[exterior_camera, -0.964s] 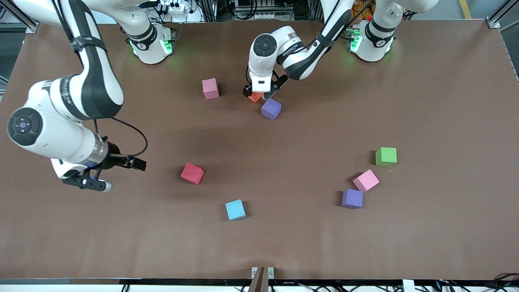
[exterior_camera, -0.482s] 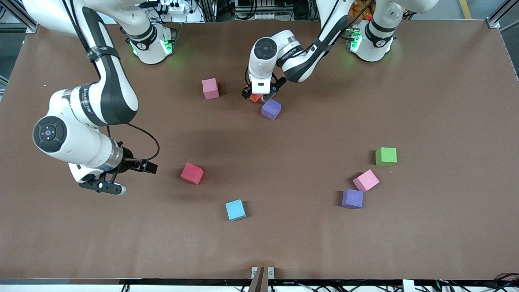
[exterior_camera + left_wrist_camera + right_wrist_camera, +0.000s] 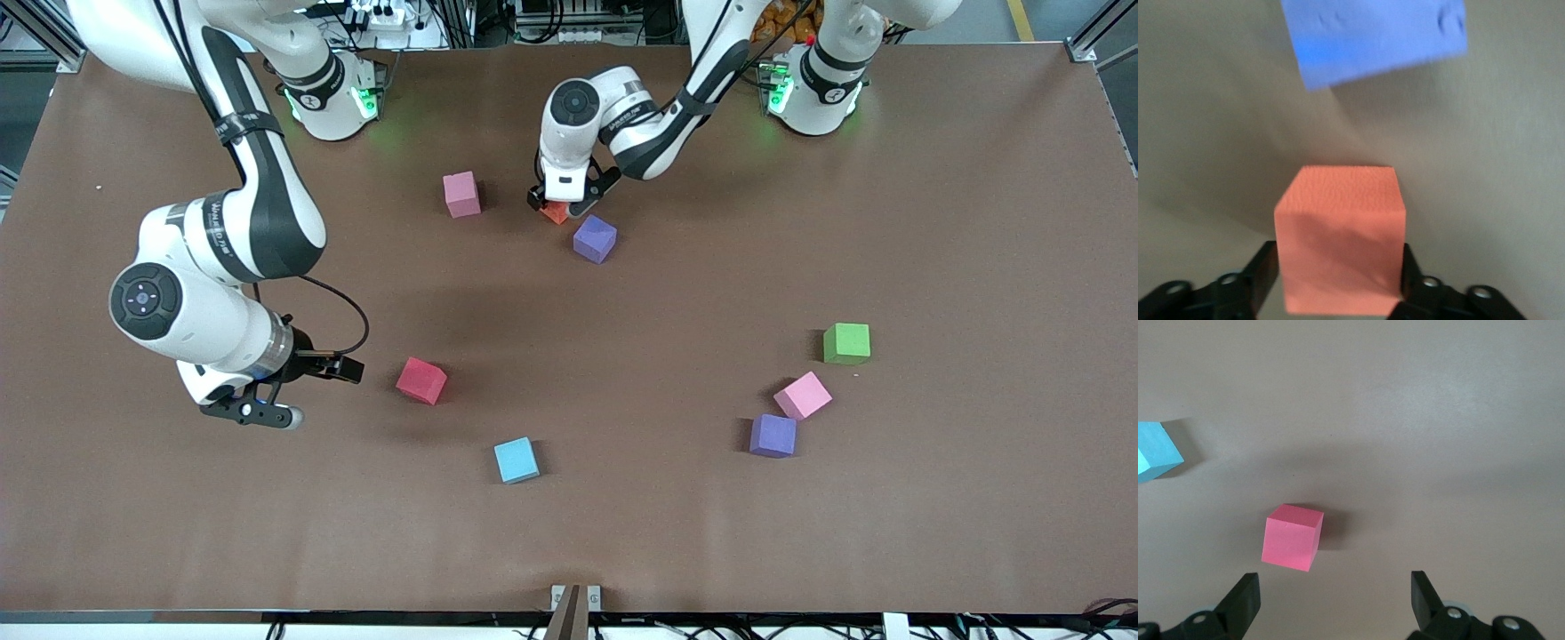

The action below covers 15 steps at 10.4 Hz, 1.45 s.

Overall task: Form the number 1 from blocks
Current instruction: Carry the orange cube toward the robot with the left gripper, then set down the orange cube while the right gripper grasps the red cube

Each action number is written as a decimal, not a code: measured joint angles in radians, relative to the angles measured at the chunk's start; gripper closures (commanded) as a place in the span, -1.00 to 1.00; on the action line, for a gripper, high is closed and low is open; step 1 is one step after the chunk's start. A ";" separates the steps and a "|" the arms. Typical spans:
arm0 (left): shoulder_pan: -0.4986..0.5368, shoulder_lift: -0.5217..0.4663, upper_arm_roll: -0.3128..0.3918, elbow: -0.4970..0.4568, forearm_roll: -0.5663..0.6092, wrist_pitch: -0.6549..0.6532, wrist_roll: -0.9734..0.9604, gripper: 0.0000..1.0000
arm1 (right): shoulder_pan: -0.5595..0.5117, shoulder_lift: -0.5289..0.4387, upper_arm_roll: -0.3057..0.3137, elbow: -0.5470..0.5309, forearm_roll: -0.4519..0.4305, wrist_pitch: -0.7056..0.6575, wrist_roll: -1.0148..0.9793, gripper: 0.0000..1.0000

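Note:
My left gripper [image 3: 558, 208] is down at the table and starting to close on the orange block [image 3: 556, 213]; in the left wrist view its fingers [image 3: 1258, 273] are on both sides of that orange block [image 3: 1338, 233]. A purple block [image 3: 594, 239] lies just beside it, nearer the front camera, and shows as the purple block [image 3: 1378, 37] there. A light pink block [image 3: 461, 194] sits toward the right arm's end. My right gripper [image 3: 252, 414] hangs open near the red block [image 3: 421, 380], and the red block [image 3: 1291, 537] lies ahead of its fingers [image 3: 1245, 593]. Another light pink block [image 3: 803, 395] lies toward the left arm's end.
A light blue cube [image 3: 516, 460] lies nearer the front camera than the red block. Toward the left arm's end, a green cube [image 3: 846, 343] and a second purple cube [image 3: 772, 436] lie close to the pink block.
My left gripper has started to close on the orange block. The right arm has swung toward the red block, its gripper still open.

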State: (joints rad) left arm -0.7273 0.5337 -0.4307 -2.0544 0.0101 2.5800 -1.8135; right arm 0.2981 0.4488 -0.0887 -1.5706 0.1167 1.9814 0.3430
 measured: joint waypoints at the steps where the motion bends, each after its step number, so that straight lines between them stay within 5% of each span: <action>1: -0.001 -0.003 -0.022 -0.004 0.069 0.000 0.001 1.00 | 0.003 0.006 0.000 0.000 0.000 0.007 0.000 -1.00; 4: 0.006 -0.031 -0.100 -0.019 0.251 -0.021 0.045 1.00 | 0.015 0.013 0.000 -0.001 0.000 0.019 0.047 -1.00; 9: 0.017 -0.061 -0.214 -0.049 0.259 -0.075 0.133 1.00 | 0.055 0.054 0.000 -0.014 0.001 0.078 0.266 -1.00; 15: 0.029 -0.061 -0.235 -0.106 0.260 -0.078 0.210 1.00 | 0.120 0.140 0.001 -0.043 0.001 0.166 0.363 -1.00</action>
State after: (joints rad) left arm -0.6987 0.4724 -0.6657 -2.1602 0.2704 2.5024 -1.6037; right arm 0.4181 0.5886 -0.0874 -1.6137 0.1177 2.1475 0.7055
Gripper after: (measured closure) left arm 0.427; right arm 0.000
